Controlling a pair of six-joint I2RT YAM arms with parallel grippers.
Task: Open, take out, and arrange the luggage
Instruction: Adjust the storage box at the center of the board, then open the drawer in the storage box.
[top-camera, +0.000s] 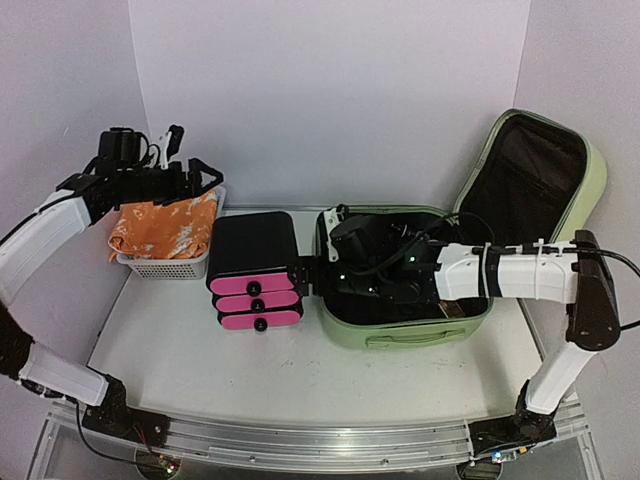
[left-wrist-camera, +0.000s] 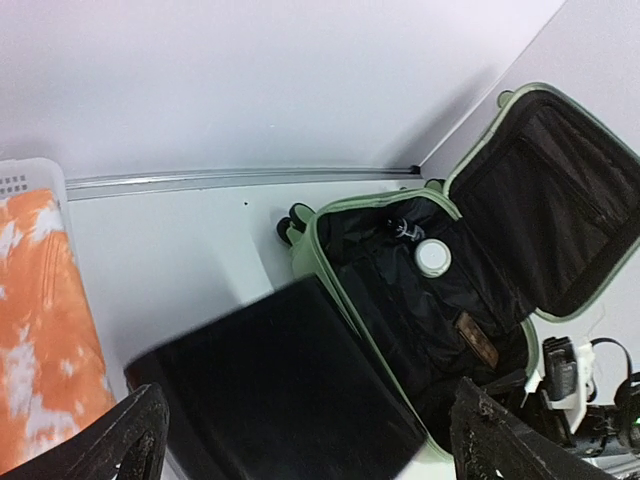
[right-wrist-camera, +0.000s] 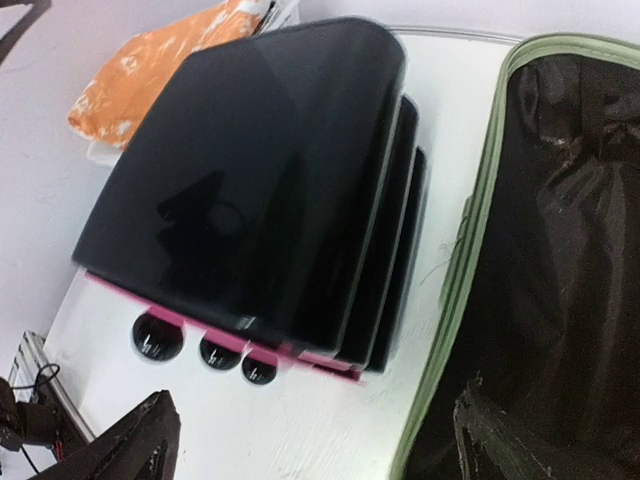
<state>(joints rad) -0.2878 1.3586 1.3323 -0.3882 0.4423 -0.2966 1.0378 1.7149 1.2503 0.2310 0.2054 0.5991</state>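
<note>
Luggage (top-camera: 400, 325) is laid open on the right half of the bench (top-camera: 300, 385), long way pointed from back edge to near edge. The right arm (top-camera: 520, 272) is stretched across it, the right fingers (right-wrist-camera: 130, 445) spread wide and empty at its left rim. The left fingers (left-wrist-camera: 120, 440), wide too, are held over the basket (top-camera: 165, 268).

The luggage (top-camera: 400, 335), a light-green hard-shell suitcase with rounded corners, lies flat and open on the right part of the counter (top-camera: 200, 370). Its lid (top-camera: 592, 180) stands raised at the right, showing black fabric lining. Black wheels (left-wrist-camera: 296, 226) sit at the far end.
</note>
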